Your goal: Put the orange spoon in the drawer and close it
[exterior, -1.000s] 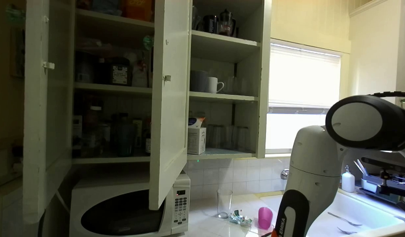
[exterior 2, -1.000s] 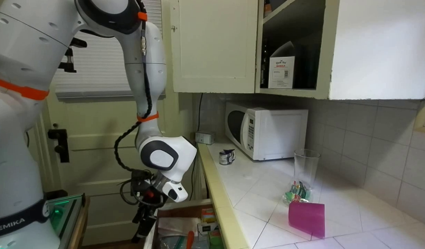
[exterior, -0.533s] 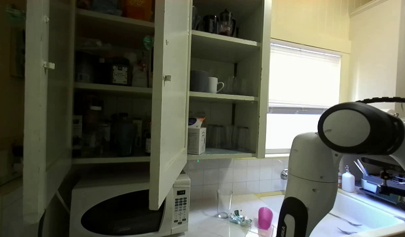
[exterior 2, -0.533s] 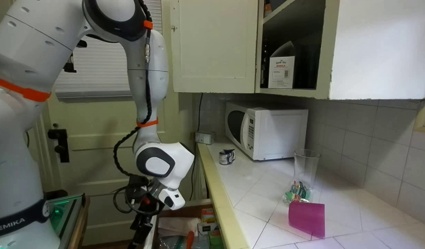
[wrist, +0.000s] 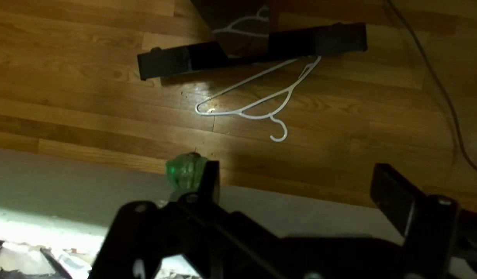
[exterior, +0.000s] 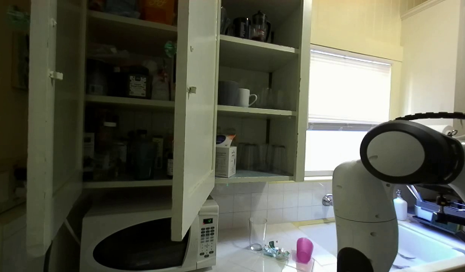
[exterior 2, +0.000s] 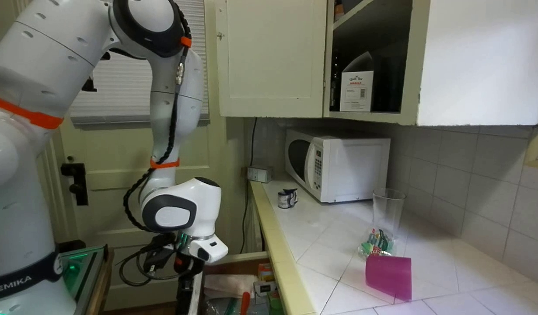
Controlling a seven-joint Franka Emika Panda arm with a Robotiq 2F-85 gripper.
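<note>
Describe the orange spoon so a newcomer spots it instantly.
In an exterior view, find the tiled counter with the yellow edge. The open drawer lies below that edge, and the orange spoon is inside, cut off by the picture's bottom: narrow, plain orange, unlike the boxy packets beside it.

The lower edge crops the drawer and orange spoon.

"What's on the counter?"
"From here I see a microwave far off, small container left, glass right, wrappers and pink cup near."
"The floor?"
"A white hanger."
</note>
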